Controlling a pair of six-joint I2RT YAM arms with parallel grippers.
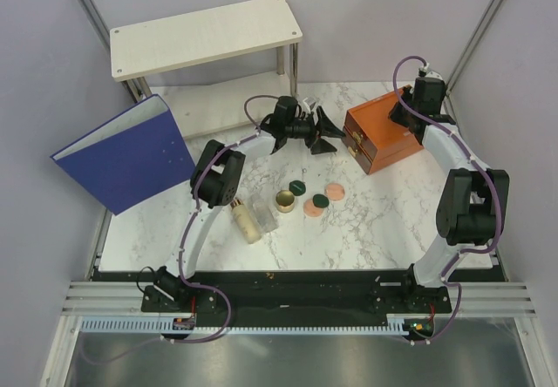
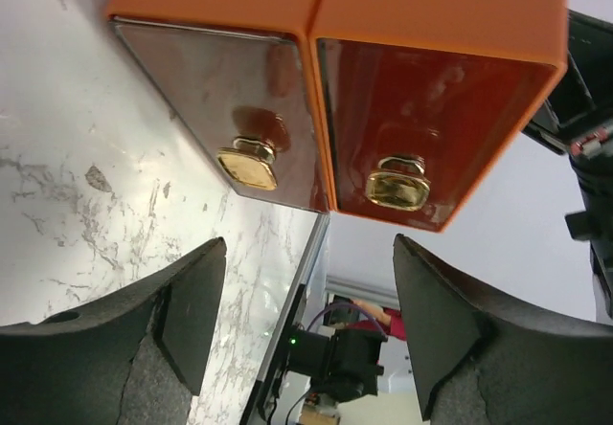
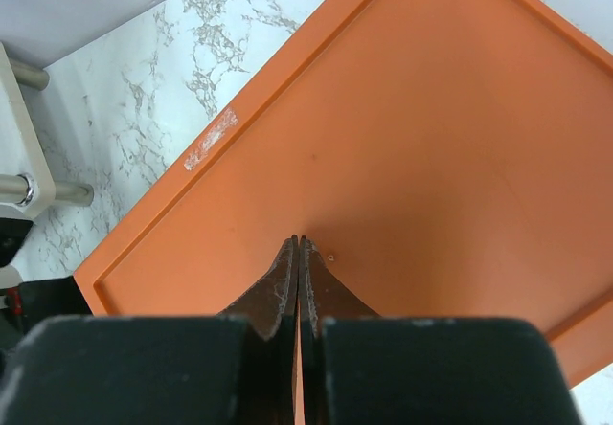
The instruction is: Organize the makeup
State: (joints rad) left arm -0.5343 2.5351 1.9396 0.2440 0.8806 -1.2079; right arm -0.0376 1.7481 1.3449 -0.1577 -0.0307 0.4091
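Note:
The makeup lies in a group mid-table: a beige bottle (image 1: pixel 245 220), a clear rectangular bottle (image 1: pixel 265 215), a round gold jar (image 1: pixel 285 201), two dark green discs (image 1: pixel 297 186) (image 1: pixel 320 201) and two peach-pink discs (image 1: pixel 335 192) (image 1: pixel 311 207). My left gripper (image 1: pixel 323 132) is open and empty, behind the makeup, and faces the front of the orange box. In the left wrist view, it (image 2: pixel 306 324) frames two drawers with gold knobs (image 2: pixel 247 163) (image 2: pixel 397 181). My right gripper (image 1: pixel 408 112) is shut, its tips (image 3: pixel 298 241) on the top of the orange box (image 3: pixel 412 138).
The orange box (image 1: pixel 384 130) stands at the back right of the marble table (image 1: pixel 366 239). A big blue binder (image 1: pixel 126 153) stands open at the left. A white shelf (image 1: pixel 205 34) stands at the back. Grey walls close in both sides.

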